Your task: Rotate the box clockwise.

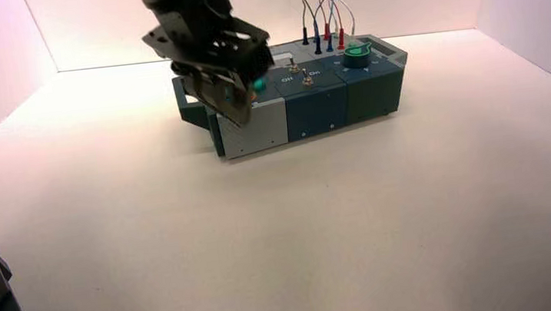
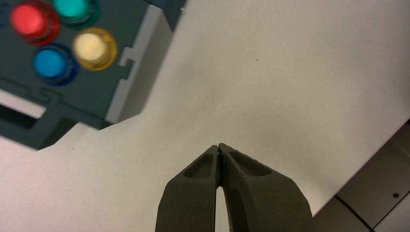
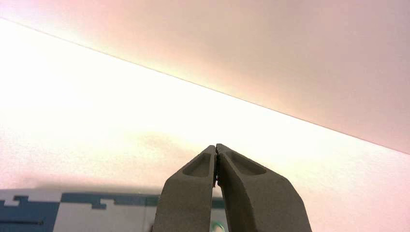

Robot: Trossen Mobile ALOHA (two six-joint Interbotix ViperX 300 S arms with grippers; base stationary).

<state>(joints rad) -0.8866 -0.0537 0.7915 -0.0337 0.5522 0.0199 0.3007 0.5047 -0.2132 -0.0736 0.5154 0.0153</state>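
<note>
High view: the box (image 1: pixel 305 94) sits toward the far middle of the white table (image 1: pixel 265 234), turned slightly, its near face made of a grey panel (image 1: pixel 254 131) at the left end and dark teal panels to the right. On its top are two toggle switches (image 1: pixel 300 73), a green knob (image 1: pixel 357 53) toward the right end, and looped wires (image 1: pixel 324 23) standing up at the far side. The left gripper (image 1: pixel 240 101) hangs over the box's left end, beside the end handle (image 1: pixel 191 102), hiding part of the button cluster; a teal button (image 1: pixel 259 85) shows just past it. Left wrist view: fingertips (image 2: pixel 212 159) pressed together with nothing between them, over bare table just off the box's corner; red (image 2: pixel 30 18), teal (image 2: pixel 72 7), yellow (image 2: pixel 93 47) and blue (image 2: pixel 51 63) round buttons are visible on the dark panel. Right wrist view: the right gripper (image 3: pixel 216 151) is likewise pressed together and holding nothing, raised above the box's far side, facing the rear wall (image 3: pixel 290 43). In the high view only a sliver of the right arm shows, at the top edge.
</note>
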